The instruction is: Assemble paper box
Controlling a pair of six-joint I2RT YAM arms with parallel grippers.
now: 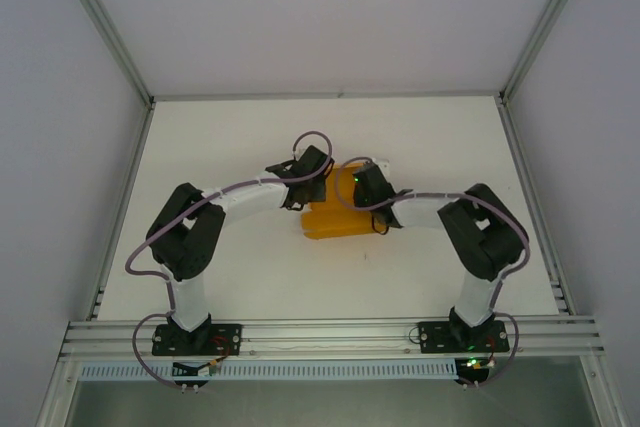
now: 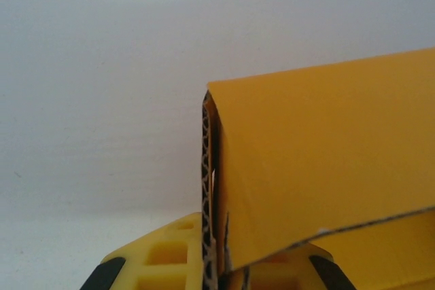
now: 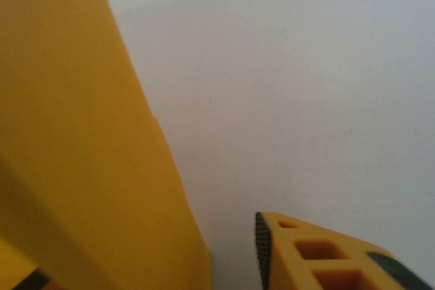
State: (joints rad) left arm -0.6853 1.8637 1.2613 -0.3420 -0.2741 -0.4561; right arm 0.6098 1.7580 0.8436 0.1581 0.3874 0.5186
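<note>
Left wrist view: the orange-yellow thin card paper box (image 2: 326,161) is pinched at six o'clock by the left gripper (image 2: 216,263), likely for steadying; the right gripper (image 3: 146,263) is spread.

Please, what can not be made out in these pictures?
Top view: both wrists cover the far part of the paper box; its flaps there are hidden.
Left wrist view: the bottom edge cuts off the left gripper, clamped on the box.
Right wrist view: the box hides one finger of the right gripper.
</note>
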